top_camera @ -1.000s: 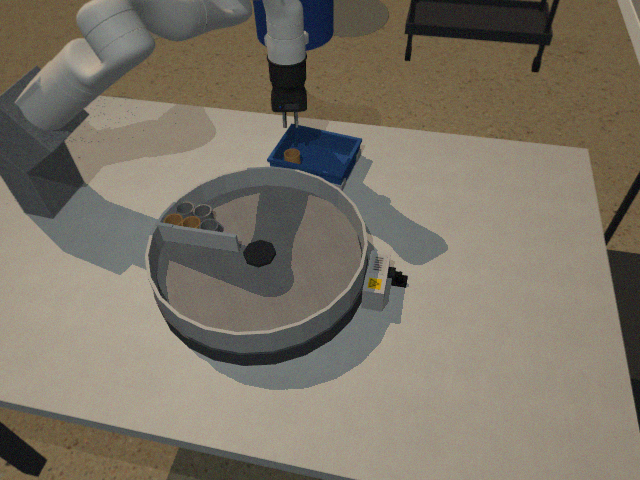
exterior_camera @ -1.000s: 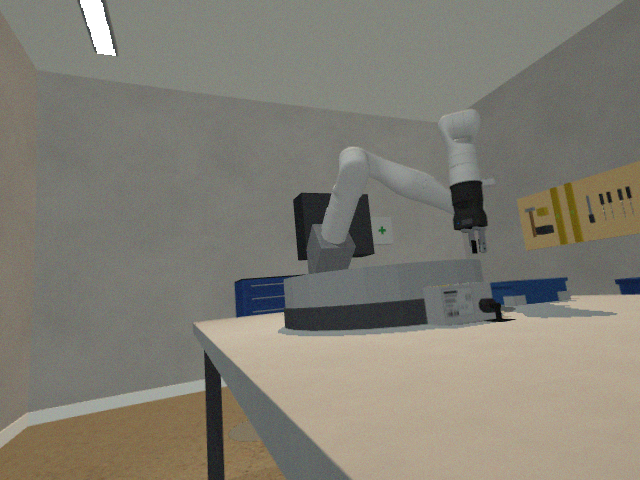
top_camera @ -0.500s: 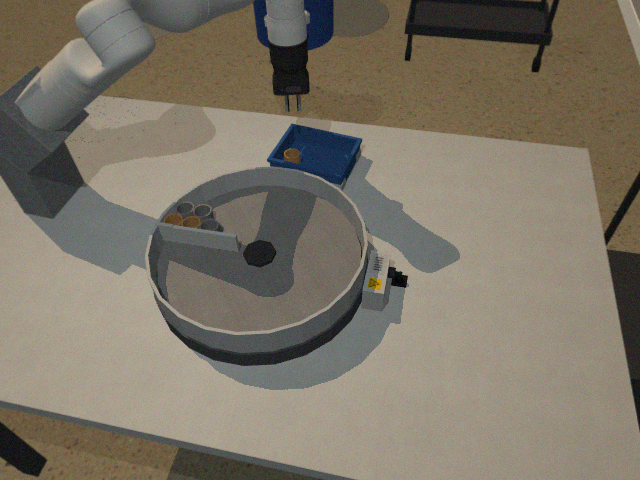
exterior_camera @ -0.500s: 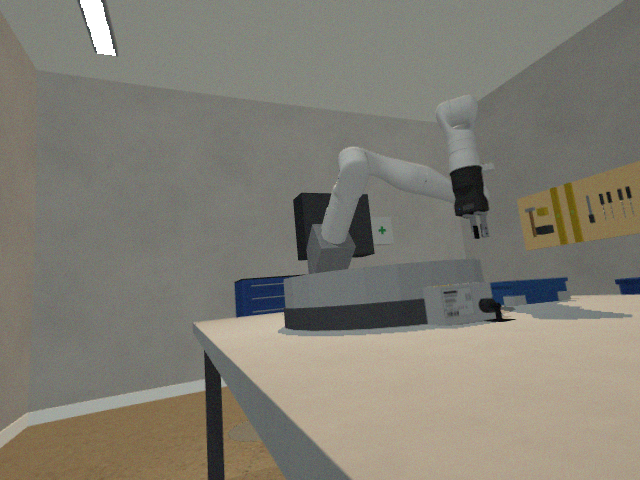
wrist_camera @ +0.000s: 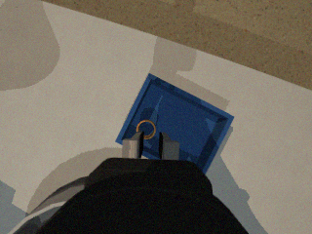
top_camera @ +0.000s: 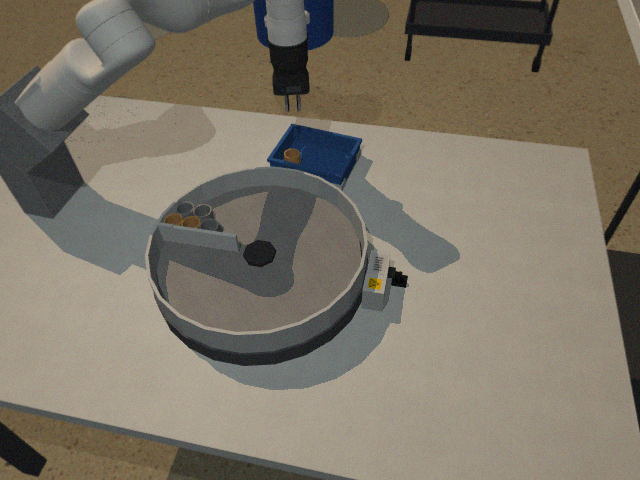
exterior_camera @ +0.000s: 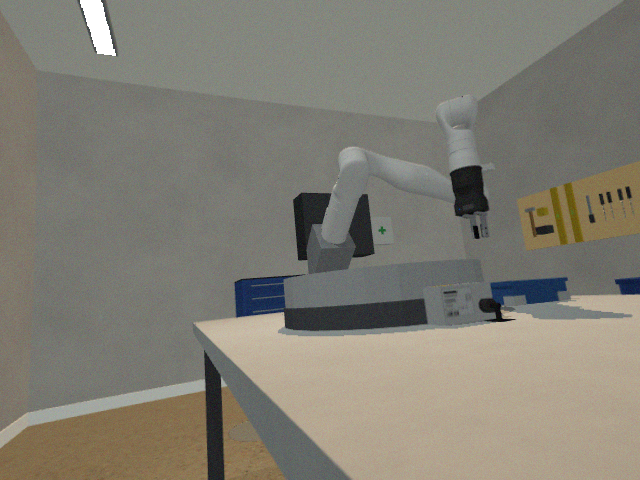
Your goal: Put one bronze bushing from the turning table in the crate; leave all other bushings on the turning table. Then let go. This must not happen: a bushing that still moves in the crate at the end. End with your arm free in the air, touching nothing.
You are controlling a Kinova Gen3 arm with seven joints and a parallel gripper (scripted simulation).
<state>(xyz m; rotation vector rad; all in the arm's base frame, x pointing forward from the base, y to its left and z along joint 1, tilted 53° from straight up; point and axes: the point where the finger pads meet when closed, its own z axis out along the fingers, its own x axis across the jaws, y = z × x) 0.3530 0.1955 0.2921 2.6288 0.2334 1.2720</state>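
Note:
One bronze bushing (top_camera: 292, 155) stands in the near left corner of the blue crate (top_camera: 315, 152) behind the turning table (top_camera: 256, 258). My gripper (top_camera: 292, 107) hangs well above that corner of the crate, its fingers a little apart with nothing between them. In the wrist view the fingers frame the bushing (wrist_camera: 146, 129) in the crate (wrist_camera: 175, 122) far below. Two bronze bushings (top_camera: 181, 220) and three grey bushings (top_camera: 199, 212) sit together behind the grey divider (top_camera: 199, 238) at the turning table's left rim.
A black hub (top_camera: 259, 253) marks the turning table's centre. A grey control box (top_camera: 377, 279) with a black plug sits on its right side. The arm's grey base (top_camera: 31, 155) stands at the table's left edge. A dark cart (top_camera: 480, 25) stands on the floor behind.

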